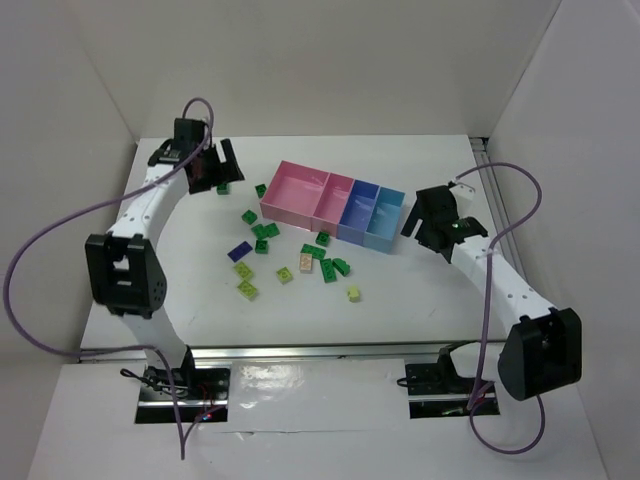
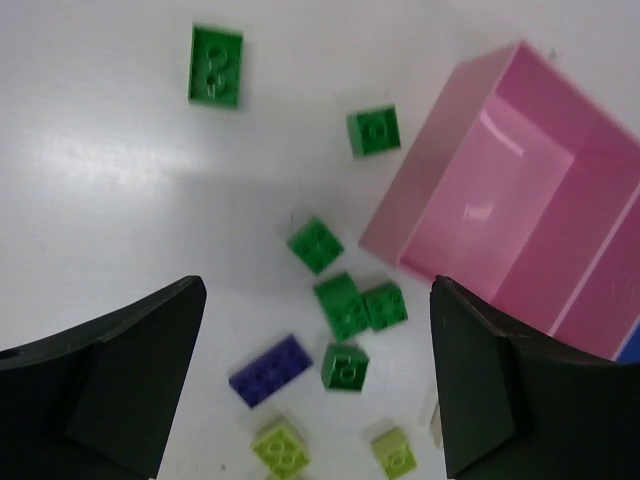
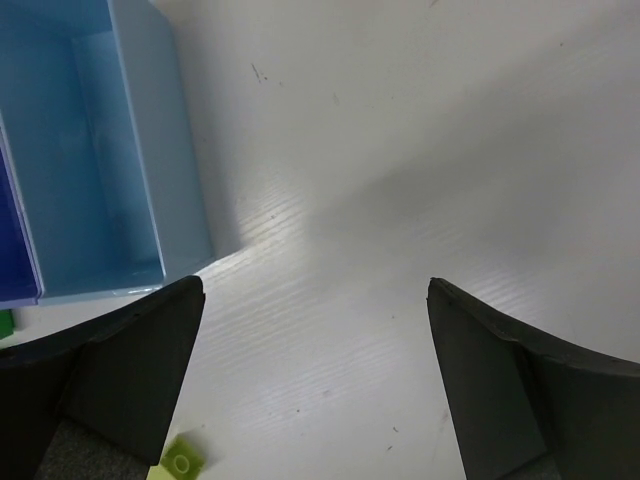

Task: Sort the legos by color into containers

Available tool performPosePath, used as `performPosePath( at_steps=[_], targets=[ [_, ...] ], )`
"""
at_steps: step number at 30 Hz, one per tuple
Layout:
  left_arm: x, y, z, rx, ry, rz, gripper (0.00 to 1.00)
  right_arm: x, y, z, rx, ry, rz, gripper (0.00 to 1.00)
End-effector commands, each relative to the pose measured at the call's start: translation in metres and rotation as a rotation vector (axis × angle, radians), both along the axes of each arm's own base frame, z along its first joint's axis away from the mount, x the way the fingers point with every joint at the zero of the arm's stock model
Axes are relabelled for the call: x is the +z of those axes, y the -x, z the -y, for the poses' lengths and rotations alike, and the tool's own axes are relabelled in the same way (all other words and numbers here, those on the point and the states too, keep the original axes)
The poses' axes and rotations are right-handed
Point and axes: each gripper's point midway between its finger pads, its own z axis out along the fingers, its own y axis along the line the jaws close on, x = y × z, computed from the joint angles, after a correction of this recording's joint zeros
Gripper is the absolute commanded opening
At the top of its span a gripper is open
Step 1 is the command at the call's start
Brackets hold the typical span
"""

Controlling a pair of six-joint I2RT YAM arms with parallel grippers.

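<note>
Lying loose on the desk [image 1: 400, 300], the legos [image 1: 265, 231] are scattered in front and to the left of the row of 4 containers [image 1: 288, 220], none visibly inside one. Both the left gripper [image 2: 318, 290], above dark green bricks, and the right gripper [image 3: 315, 285], beside the light blue bin [image 3: 180, 130], hang spread wide and empty. Each brick looks light, rigid and smooth-sided, likely to skid if nudged, so pinching 1 low across its 2 flat side walls seems safest.

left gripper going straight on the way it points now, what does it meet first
Likely the cluster of dark green legos centred ahead of the open left gripper, beside the large pink bin; depth is unclear, so it may reach bare table first.
</note>
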Motion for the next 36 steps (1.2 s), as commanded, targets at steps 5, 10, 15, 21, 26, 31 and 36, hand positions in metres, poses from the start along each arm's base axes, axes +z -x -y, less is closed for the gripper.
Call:
performPosePath(
  at_steps=[5,10,15,21,26,31,36],
  targets=[
    [-0.036,-0.059,-0.025,0.137,-0.096,-0.163,0.93,0.006,-0.01,0.012,-0.111,-0.016,0.069,1.0],
    [-0.086,-0.071,-0.039,0.205,-0.132,-0.248,0.93,0.0,-0.011,0.016,-0.152,-0.015,0.024,1.0],
    [-0.12,-0.076,-0.04,0.206,-0.148,-0.306,0.96,-0.007,-0.012,0.012,-0.141,-0.028,0.01,1.0],
    [-0.152,-0.075,-0.051,0.229,-0.183,-0.364,0.87,-0.015,-0.014,0.01,-0.136,-0.026,-0.023,1.0],
    [-0.167,-0.09,-0.057,0.217,-0.226,-0.339,0.79,-0.02,-0.011,0.012,-0.148,-0.014,-0.053,1.0],
    [-0.184,-0.096,-0.06,0.194,-0.252,-0.334,0.73,-0.027,-0.008,0.011,-0.144,-0.018,-0.066,1.0],
    [-0.174,-0.105,-0.058,0.17,-0.252,-0.293,0.53,-0.035,-0.003,0.012,-0.151,-0.016,-0.091,1.0]
  ],
)
